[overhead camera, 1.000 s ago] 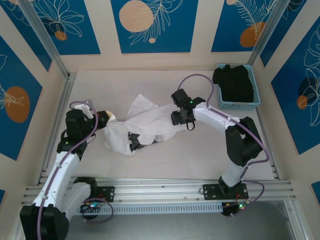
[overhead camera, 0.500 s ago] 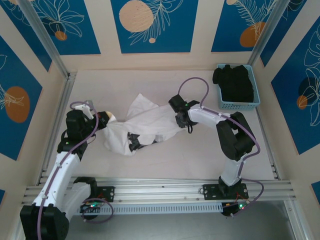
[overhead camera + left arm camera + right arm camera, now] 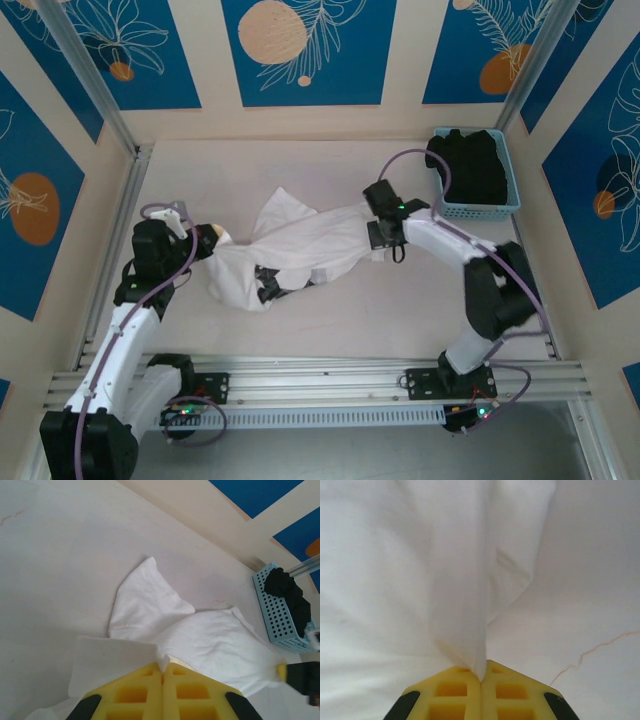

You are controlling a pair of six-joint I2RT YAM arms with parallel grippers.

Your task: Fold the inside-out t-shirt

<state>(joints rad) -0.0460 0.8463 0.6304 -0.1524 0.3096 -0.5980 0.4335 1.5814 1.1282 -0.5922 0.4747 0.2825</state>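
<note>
Both grippers are pinched shut on the white t-shirt (image 3: pixel 300 245): left gripper (image 3: pixel 162 666) at its left end, right gripper (image 3: pixel 481 676) at its right. Rumpled, it stretches between them on the table (image 3: pixel 300 165), well apart from the blue basket (image 3: pixel 480 212)

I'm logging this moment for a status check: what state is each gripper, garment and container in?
t-shirt: not folded, wrinkled, stretched between both grippers.
left gripper: shut on the t-shirt.
right gripper: shut on the t-shirt.
black garment: bunched up inside the basket.
basket: upright, holding the black garment.
</note>
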